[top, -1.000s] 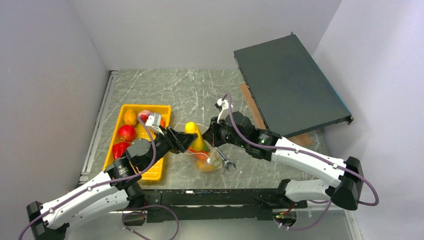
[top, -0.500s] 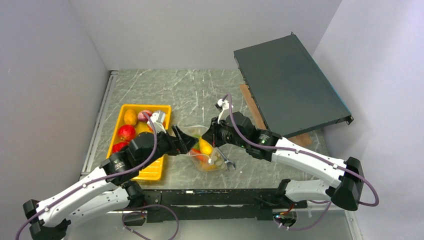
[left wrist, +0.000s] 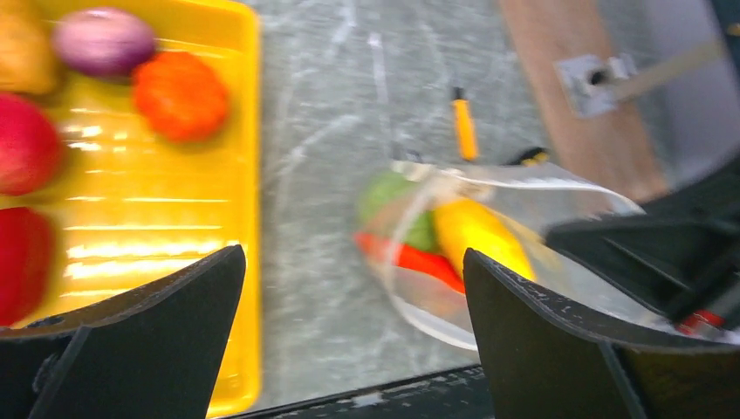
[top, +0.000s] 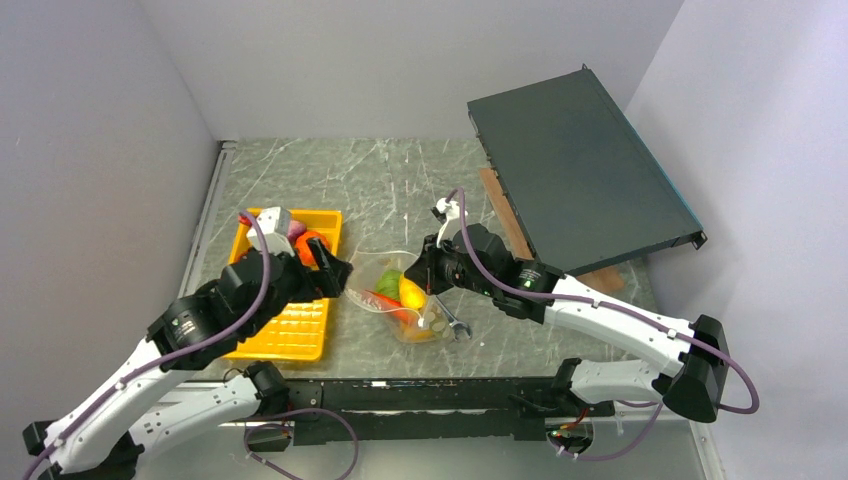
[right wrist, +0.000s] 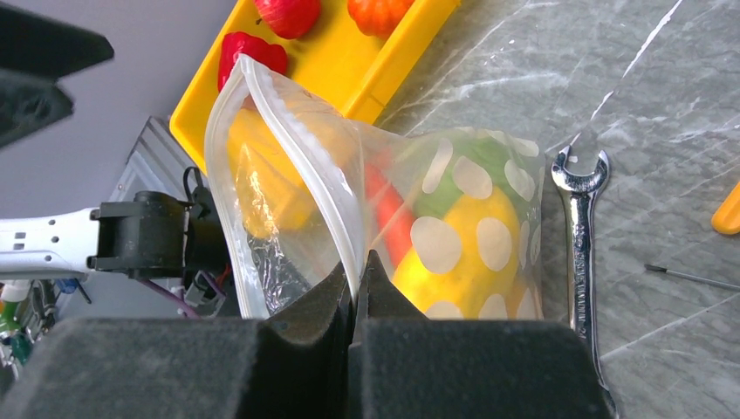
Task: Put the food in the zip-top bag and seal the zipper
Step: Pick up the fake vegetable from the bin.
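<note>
Drawn back toward 9 o'clock since a second ago, our left claw (top: 333,272) has spread wide, and the yellow piece it held over the bag is gone from its jaws.

From above we see the floppy, clear zip-top bag (top: 410,322) on the veined grey table (top: 400,180). A ribbed yellow tray (top: 290,330) lies at its 9 o'clock and a steel wrench (top: 455,327) touches it at 4 o'clock. Our left claw hangs empty over the tray's right rim. Our right claw (top: 428,278) grips the bag's edge at 1 o'clock.

Our left wrist view, somewhat blurred, shows jaws far apart with nothing between. A glossy purple piece (left wrist: 103,39) and an orange piece (left wrist: 181,94) sit in the tray at 10 o'clock.

Our right wrist view shows jaws pinched together on the white zipper (right wrist: 301,140), the mouth gaping. A yellow pepper (right wrist: 467,262) shows behind the white-dotted panel.
</note>
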